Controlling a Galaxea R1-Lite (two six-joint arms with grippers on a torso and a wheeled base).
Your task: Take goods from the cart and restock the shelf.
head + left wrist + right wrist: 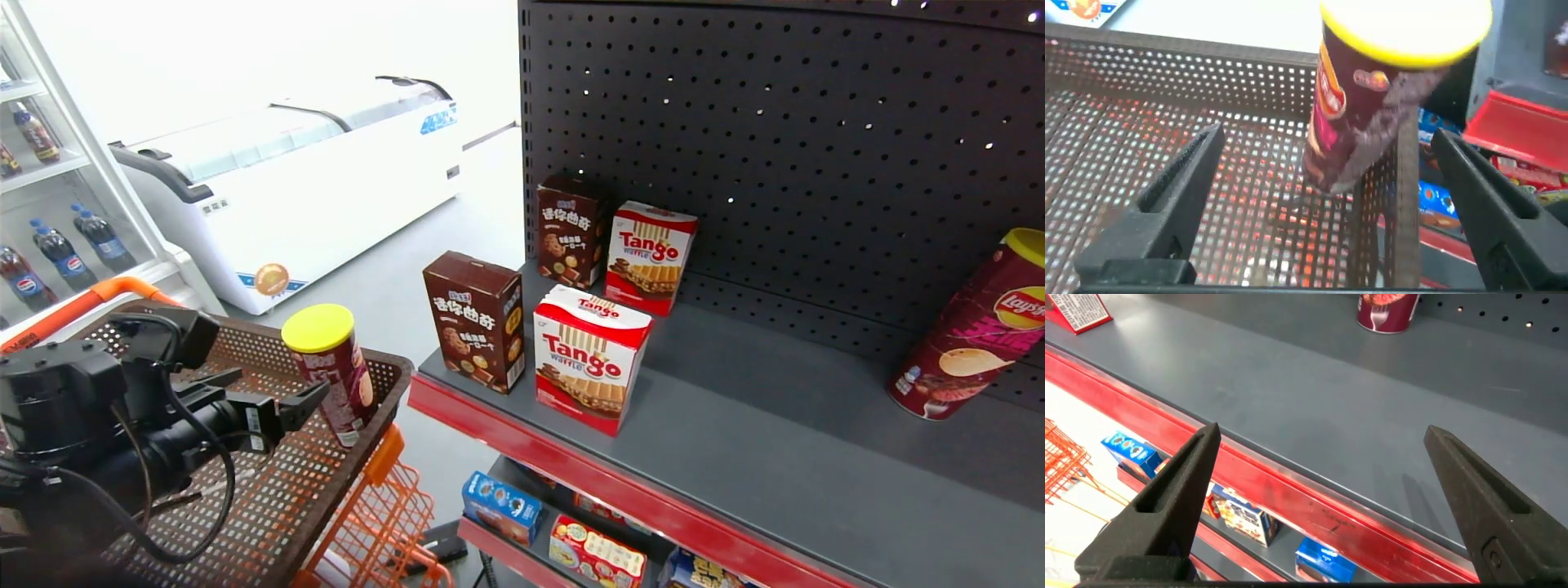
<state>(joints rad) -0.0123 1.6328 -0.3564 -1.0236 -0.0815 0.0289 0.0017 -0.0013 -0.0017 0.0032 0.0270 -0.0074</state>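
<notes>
Chip can [331, 371], yellow lid, stands upright in cart basket [269, 490], at corner nearest shelf [735, 425]. L gripper [1327, 140]: jaws spread wide, can just ahead btwn them, not gripped. R gripper [1323, 434]: jaws spread, over shelf's red front edge. On shelf: 2 brown boxes [475, 320], 2 red-white wafer boxes [589, 358], 2nd can [971, 327] tilted against pegboard [775, 122].

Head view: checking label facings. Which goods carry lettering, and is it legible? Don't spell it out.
Front wafer box: large red lettering on front and top, legible.
Rear wafer box: same lettering, legible.
Front brown box and rear brown box: white characters, legible; small print blurred.
Leaning chip can: logo legible, partly cut off at the edge.
Cart chip can: print too small to read.
</notes>
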